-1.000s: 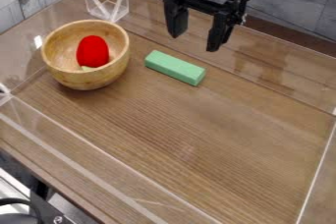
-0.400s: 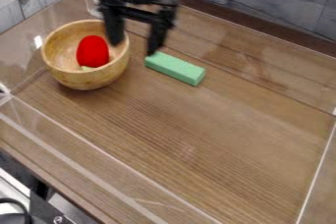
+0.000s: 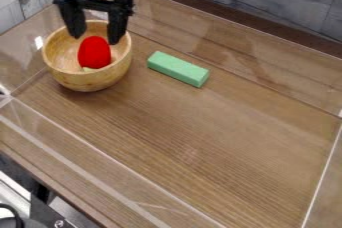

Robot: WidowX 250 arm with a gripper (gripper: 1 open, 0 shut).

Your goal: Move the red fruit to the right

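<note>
Two spread jaws of our black gripper (image 3: pixel 94 22) hang above the round wooden bowl (image 3: pixel 67 75) holding the small red fruit (image 3: pixel 94 52), so we risk striking its rim.

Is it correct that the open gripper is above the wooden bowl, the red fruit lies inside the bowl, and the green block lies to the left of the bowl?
Not quite. The camera view shows the green block to the right of the wooden bowl, not left. The rest holds: the open gripper is above the bowl, with the red fruit inside.
</note>
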